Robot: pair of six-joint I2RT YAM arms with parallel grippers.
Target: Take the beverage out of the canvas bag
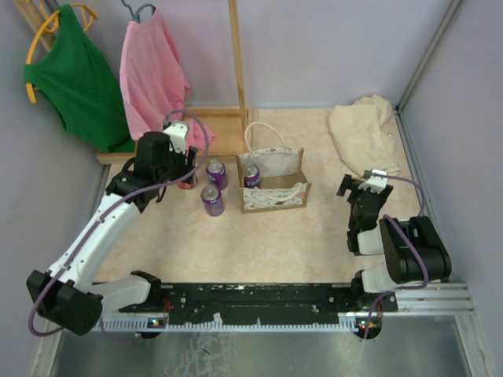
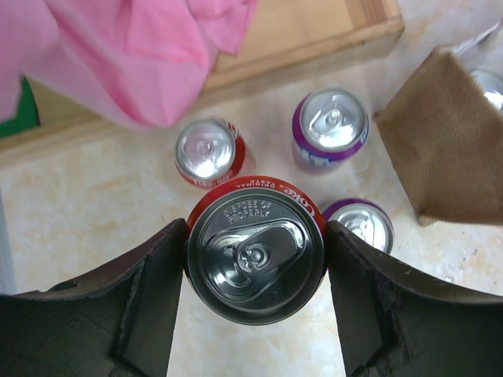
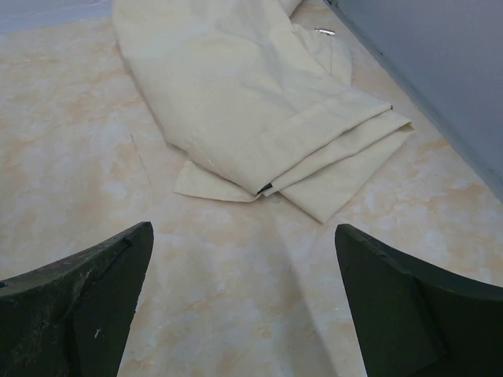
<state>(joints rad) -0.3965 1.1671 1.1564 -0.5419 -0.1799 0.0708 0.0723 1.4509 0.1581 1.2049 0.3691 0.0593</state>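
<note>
The left gripper's (image 2: 255, 229) fingers (image 2: 149, 298) pressed either flank of an upright Coke can (image 2: 255, 263), closed to its width. It was held clear of the table (image 2: 86, 212). A red can (image 2: 206, 151) stood at its 11 o'clock, one purple can (image 2: 331, 126) at 1 o'clock, and another (image 2: 361, 224) just beside it at 3 o'clock. The bag (image 1: 275, 195) sat farther out at 2 o'clock, open-topped, with a purple can (image 1: 251, 176) upright inside.

A can like this was probably stiff but thin-walled, smooth and rather slippery, and moderately heavy if full. The best hold was likely across the round body below the rim. The soft bag might drag along.

The right gripper (image 3: 244, 259) gaped wide, empty, with the cloth (image 3: 251, 102) at its 12 o'clock.
</note>
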